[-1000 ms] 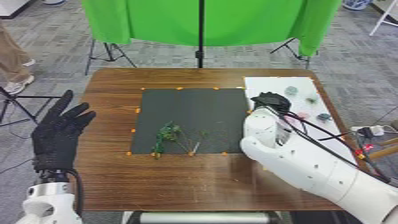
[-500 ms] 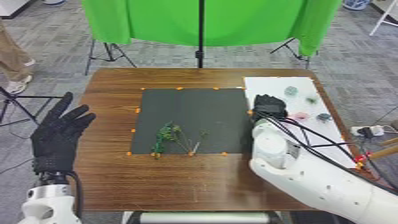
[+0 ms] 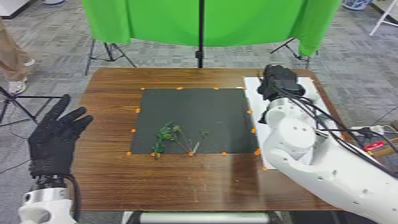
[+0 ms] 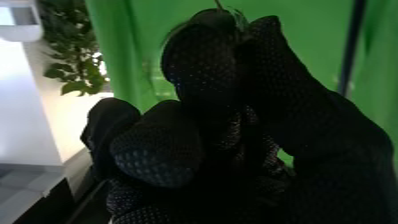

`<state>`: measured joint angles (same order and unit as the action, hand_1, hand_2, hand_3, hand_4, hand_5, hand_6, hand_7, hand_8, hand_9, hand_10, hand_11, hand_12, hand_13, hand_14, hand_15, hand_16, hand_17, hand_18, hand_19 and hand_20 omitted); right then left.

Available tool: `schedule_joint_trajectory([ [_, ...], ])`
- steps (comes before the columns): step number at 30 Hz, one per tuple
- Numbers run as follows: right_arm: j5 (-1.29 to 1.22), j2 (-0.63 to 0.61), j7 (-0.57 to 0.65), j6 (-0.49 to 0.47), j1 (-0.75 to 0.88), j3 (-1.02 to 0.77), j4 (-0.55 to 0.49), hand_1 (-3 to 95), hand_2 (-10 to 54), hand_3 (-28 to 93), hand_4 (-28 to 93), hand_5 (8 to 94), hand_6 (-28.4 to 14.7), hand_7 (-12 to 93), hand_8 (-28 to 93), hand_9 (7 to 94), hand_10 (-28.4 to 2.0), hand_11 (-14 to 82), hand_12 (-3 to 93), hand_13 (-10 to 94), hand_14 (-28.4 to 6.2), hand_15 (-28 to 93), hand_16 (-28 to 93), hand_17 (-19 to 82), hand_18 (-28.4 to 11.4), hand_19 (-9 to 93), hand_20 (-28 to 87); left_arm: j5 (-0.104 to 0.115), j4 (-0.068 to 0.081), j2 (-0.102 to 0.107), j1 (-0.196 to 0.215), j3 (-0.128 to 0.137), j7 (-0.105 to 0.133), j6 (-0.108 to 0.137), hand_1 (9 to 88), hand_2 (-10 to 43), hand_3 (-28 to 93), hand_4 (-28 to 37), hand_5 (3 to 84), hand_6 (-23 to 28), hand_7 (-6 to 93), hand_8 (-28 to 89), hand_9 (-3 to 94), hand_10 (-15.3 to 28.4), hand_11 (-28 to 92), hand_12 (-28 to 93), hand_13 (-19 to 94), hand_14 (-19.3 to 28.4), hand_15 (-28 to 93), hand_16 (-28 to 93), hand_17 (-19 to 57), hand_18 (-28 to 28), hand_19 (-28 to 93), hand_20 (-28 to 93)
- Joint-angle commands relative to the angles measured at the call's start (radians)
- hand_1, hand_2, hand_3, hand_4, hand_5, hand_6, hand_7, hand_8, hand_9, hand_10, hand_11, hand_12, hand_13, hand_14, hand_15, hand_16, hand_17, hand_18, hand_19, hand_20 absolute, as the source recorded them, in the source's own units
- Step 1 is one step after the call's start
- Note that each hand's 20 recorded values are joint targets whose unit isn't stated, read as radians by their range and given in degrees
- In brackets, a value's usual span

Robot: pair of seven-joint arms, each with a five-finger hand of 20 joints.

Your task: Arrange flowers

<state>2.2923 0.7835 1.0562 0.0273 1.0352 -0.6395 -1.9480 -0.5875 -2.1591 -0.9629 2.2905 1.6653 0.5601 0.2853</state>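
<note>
The right hand (image 3: 282,84), over the white sheet (image 3: 252,97), pinches 1 thin stem (image 4: 218,4); the left hand (image 3: 53,142) is spread. Green sprigs (image 3: 166,136) lie on the dark mat (image 3: 195,107), likely light and fragile, best gripped low by their stems.

Slender green sprigs (image 3: 165,136) close together on the black mat (image 3: 194,107)

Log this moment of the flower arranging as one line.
right hand: over white sheet, fingers pinching thin stem | left hand: open, by table's left edge | dark mat: green sprigs lying
</note>
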Motion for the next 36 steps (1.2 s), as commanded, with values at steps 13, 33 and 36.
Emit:
schedule_joint_trajectory([
  [13,0.108,0.116,-0.056,-0.075,0.121,0.246,-0.013,57.0,-9.5,78,-28,89.5,-6.7,22,23,91.6,-12.0,43.2,27.0,86,-6.4,78,18,50,-24.8,93,53,-0.008,0.003,-0.012,0.010,-0.004,-0.022,-0.010,21.5,9.4,76,-28.2,34.8,7.8,9.8,-7,35.2,19.4,31,15,25,25.9,63,-8,-6.6,23.0,49,37],
  [33,0.074,0.143,-0.041,-0.079,0.138,0.217,0.002,53.9,-9.5,71,-28,87.8,-4.6,23,15,89.7,-11.9,46.5,21.7,86,-6.5,74,18,49,-25.2,93,49,-0.010,0.008,-0.014,0.003,-0.016,-0.024,-0.013,22.1,9.3,76,-27.6,34.8,7.8,9.8,-7,35.2,19.5,31,15,25,25.9,63,-8,-6.5,22.9,49,37],
  [36,0.080,0.148,-0.068,-0.101,0.170,0.173,-0.017,51.7,-9.5,69,-28,86.7,-5.0,22,13,88.8,-12.3,46.6,21.6,86,-6.6,74,18,48,-25.4,93,49,-0.005,0.008,-0.010,0.009,-0.014,-0.014,-0.009,22.2,9.3,76,-27.5,34.8,7.8,9.8,-7,35.2,19.5,31,15,25,25.9,63,-8,-6.5,23.0,49,37],
])
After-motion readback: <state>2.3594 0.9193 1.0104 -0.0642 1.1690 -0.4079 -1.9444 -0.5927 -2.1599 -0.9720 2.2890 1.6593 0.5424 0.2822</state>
